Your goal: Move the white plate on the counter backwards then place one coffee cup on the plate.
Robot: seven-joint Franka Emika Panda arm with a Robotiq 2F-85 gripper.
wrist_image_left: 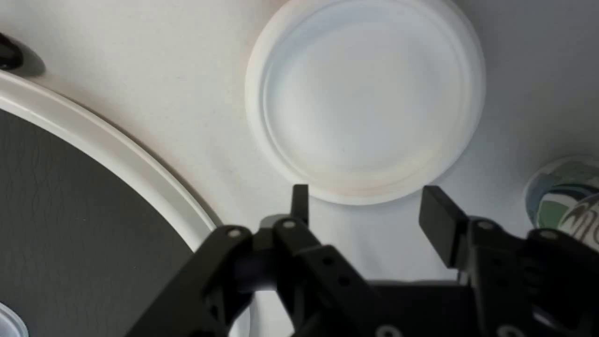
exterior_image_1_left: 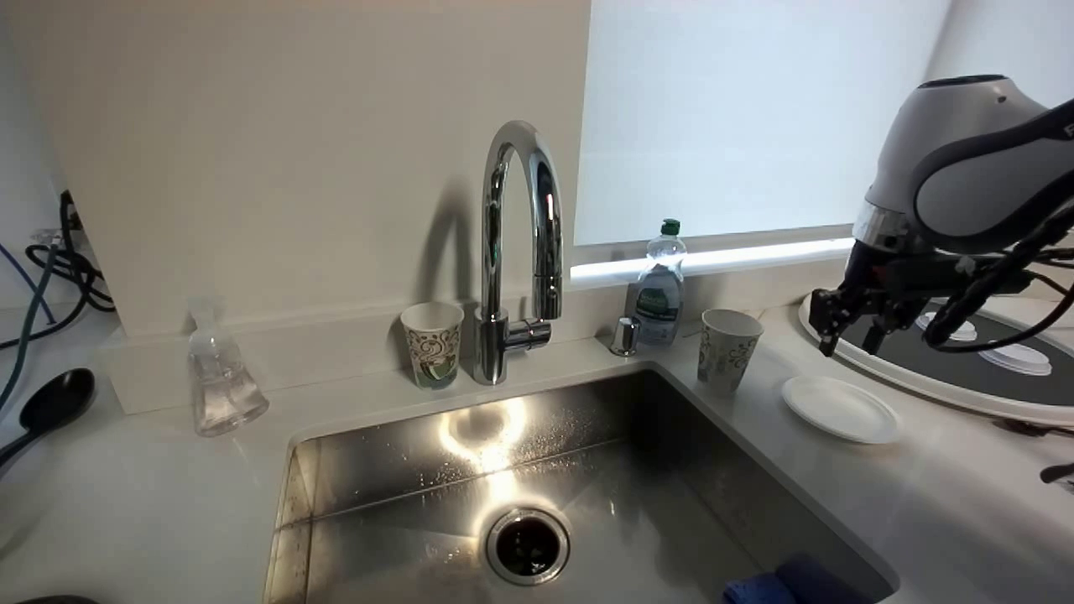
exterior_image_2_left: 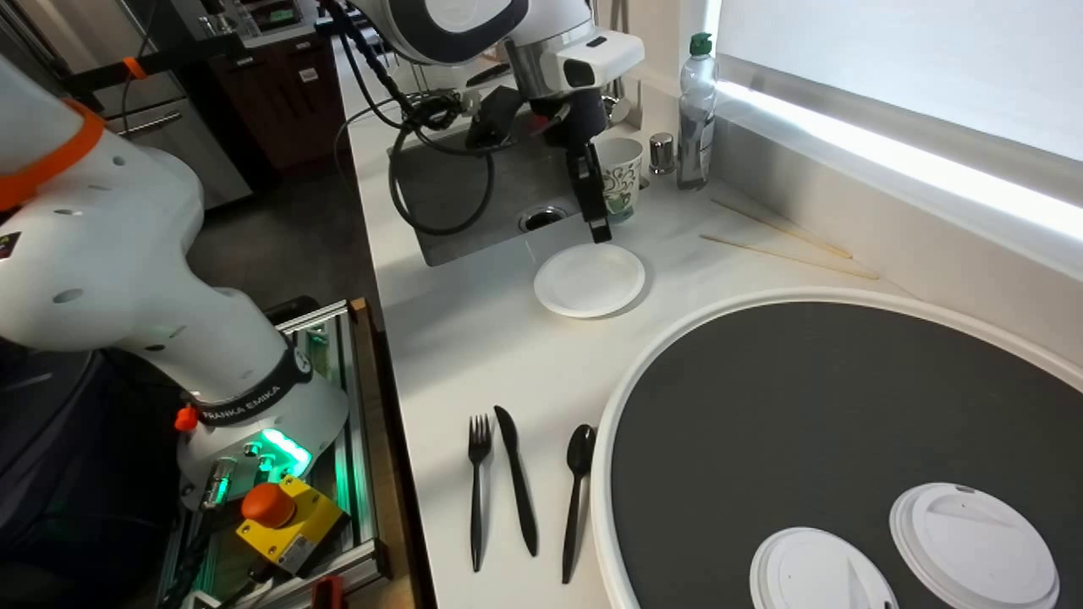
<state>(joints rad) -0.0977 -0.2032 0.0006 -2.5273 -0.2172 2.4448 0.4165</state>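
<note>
the gripper [wrist_image_left: 365, 199] stood wide, its fingers [wrist_image_left: 440, 224] well apart near one edge of the white plate [exterior_image_2_left: 590, 281]; whether they touched it could not be told. the plate lay flat on the counter [exterior_image_2_left: 474, 338], between the sink [exterior_image_1_left: 403, 537] and a large grey-faced disc [exterior_image_2_left: 761, 423]. the coffee cup [exterior_image_1_left: 728, 352], printed with swirls, stood upright near the plate, by the sink's corner; a similar cup [exterior_image_1_left: 432, 346] stood beside the faucet [exterior_image_1_left: 492, 277].

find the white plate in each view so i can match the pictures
In an exterior view: white plate at right, below mid-height.
In an exterior view: white plate near the centre.
In the wrist view: white plate at top, slightly right of centre.
Shared landmark: pale-rimmed dark disc, in all three.
</note>
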